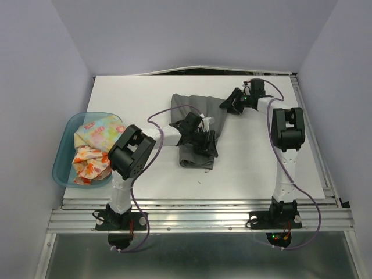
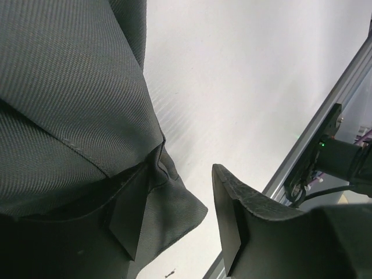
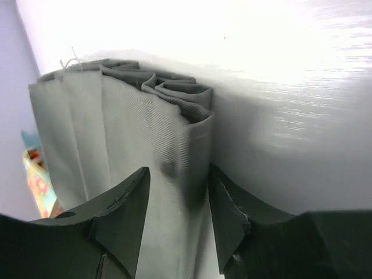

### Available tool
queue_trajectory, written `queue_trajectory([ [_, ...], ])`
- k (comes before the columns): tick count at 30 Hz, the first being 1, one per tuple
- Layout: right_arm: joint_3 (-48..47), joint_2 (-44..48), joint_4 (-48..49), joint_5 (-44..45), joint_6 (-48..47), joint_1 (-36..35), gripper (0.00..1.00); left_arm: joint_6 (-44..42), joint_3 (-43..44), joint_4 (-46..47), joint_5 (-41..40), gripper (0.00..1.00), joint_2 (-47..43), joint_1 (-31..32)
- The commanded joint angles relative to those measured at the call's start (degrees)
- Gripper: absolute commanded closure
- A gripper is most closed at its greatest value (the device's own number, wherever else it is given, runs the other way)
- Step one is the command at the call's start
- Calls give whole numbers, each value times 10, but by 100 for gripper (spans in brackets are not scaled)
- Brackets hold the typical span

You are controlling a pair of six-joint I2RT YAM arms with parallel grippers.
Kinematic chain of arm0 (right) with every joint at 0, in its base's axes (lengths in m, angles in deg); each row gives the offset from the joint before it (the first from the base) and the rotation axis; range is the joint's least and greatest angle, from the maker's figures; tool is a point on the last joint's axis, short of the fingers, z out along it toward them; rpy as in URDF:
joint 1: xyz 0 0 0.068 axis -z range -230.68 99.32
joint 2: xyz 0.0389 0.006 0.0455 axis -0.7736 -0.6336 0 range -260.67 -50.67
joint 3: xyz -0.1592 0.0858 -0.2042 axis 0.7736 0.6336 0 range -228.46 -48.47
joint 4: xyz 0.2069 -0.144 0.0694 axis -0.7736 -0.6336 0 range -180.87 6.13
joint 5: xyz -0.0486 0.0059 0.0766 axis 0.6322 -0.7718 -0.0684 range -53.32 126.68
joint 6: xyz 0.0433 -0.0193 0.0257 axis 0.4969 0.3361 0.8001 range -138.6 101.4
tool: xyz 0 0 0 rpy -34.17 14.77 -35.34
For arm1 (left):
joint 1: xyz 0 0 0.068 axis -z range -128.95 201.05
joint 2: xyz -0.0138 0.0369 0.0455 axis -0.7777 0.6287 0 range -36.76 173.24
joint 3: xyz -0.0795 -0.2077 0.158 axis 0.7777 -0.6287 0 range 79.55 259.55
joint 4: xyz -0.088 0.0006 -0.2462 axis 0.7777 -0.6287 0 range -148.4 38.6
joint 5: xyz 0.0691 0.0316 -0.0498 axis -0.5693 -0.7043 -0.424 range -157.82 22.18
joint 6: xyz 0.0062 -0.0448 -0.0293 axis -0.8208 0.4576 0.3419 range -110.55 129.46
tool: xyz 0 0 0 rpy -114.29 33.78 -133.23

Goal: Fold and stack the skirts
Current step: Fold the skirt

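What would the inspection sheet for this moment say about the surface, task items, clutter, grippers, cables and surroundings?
Surface: white table, no spills seen.
Job's things: dark grey skirt lies mid-table, partly folded; pastel floral skirt and white skirt with orange-red flowers are bunched in the basin.
Clutter: blue basin at the table's left edge.
Grippers: left gripper open at the grey skirt's near end; right gripper open, straddling its pleated far edge.
Cables: purple cables run along both arms; one arcs over the grey skirt.
Surroundings: pale walls on three sides; aluminium rails at the near edge.
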Motion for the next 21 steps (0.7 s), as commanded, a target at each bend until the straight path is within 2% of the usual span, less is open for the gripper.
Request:
queue_trajectory([
  [1, -42, -23, 23, 38, 22, -4, 46, -45, -34, -70, -88, 39, 8, -1],
  [4, -43, -26, 25, 44, 22, -9, 40, -45, -42, -66, -86, 39, 6, -1],
  [6, -41, -21, 20, 39, 23, -9, 40, -43, -45, -65, -84, 39, 7, 0],
  [8, -27, -11, 52, 27, 27, -9, 48, -42, -46, -61, -83, 40, 7, 0],
  [9, -2, -2, 75, 22, 29, -9, 56, -43, -47, -59, -83, 40, 8, 0],
  [10, 4, -1, 101, 17, 27, -14, 72, -42, -48, -59, -86, 40, 8, 1],
  [13, -35, -29, 102, -17, 31, -14, 90, -40, -48, -58, -86, 41, 11, 0],
  [15, -53, -41, 149, -47, 52, -14, 98, -41, -51, -57, -88, 41, 9, 2],
  [17, -59, -46, 206, -56, 78, -14, 99, -44, -55, -58, -92, 41, 6, 4],
  [21, -87, -64, 256, -69, 101, -14, 99, -55, -65, -67, -104, 39, -12, 6],
])
